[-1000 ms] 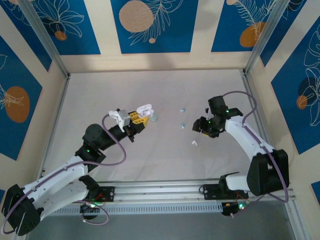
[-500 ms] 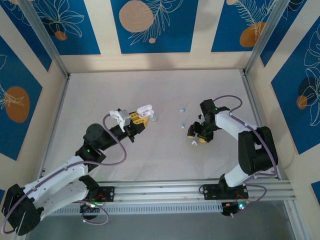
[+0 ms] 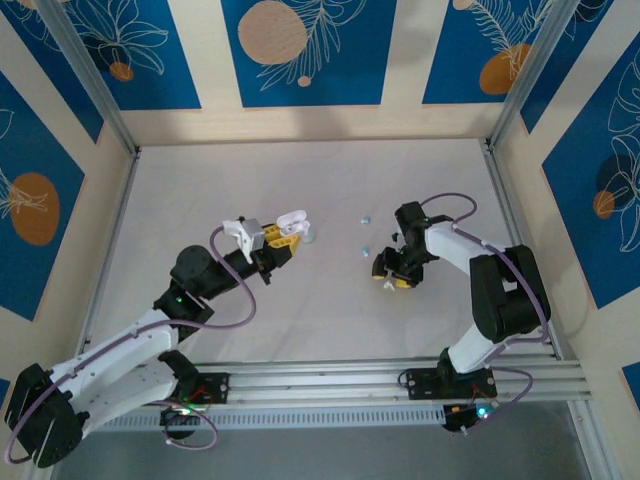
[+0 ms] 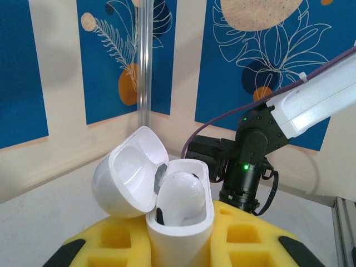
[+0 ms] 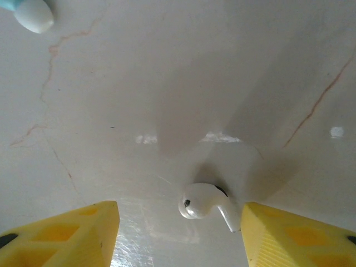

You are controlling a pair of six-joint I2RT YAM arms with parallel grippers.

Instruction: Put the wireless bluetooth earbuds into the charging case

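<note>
Between the parted jaws of my right gripper (image 5: 179, 221), flat on the table (image 5: 167, 83): one white earbud (image 5: 201, 203), not yet gripped. Its long axis runs roughly jaw to jaw, with the stem tip just beside one jaw. Left of it, well apart: charging case (image 4: 178, 222), lid open, seated bud (image 4: 181, 192) inside, clamped in my left gripper (image 3: 272, 240); the right arm is nearer.

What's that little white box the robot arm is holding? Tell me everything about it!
It's a charging case, made of glossy white plastic with rounded corners. Its hinged lid is flipped open, leaning to the left in the wrist view. One white earbud already sits inside. The case is clamped between the yellow pads of the left gripper and sticks out past them.
</note>
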